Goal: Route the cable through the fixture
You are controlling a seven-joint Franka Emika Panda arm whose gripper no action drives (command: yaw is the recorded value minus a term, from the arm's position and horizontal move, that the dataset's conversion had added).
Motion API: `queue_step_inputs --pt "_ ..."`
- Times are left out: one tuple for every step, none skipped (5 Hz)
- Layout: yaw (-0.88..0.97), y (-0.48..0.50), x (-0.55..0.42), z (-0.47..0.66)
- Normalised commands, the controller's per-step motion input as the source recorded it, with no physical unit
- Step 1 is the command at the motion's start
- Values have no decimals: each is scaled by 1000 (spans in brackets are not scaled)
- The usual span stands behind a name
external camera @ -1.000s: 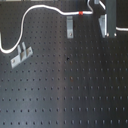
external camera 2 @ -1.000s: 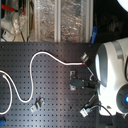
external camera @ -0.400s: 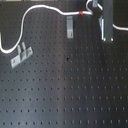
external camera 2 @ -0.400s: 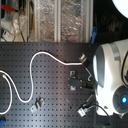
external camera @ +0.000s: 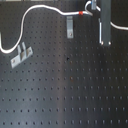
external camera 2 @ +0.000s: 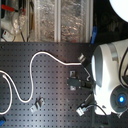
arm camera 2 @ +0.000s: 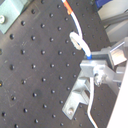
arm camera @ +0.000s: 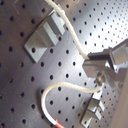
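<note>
Evidently jaws tight on cable (arm camera: pixel 75 37).

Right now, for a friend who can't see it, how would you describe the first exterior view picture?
A long white cable snakes across the top of a black perforated board, a short red band marking it near the robot's gripper. Two small metal clips sit on the board: one near the band, another toward the first exterior view's left.

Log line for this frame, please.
gripper: shut on cable | red band: beside middle clip | routing: not yet done
</note>
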Motion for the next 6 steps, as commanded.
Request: queue_step_inputs --pt "0 132 -122 234" --pt "0 167 -107 238" --pt "-31 127 -8 187" --pt "-140 2 66 100" --pt "-288 6 249 165" --pt "-266 -38 296 140"
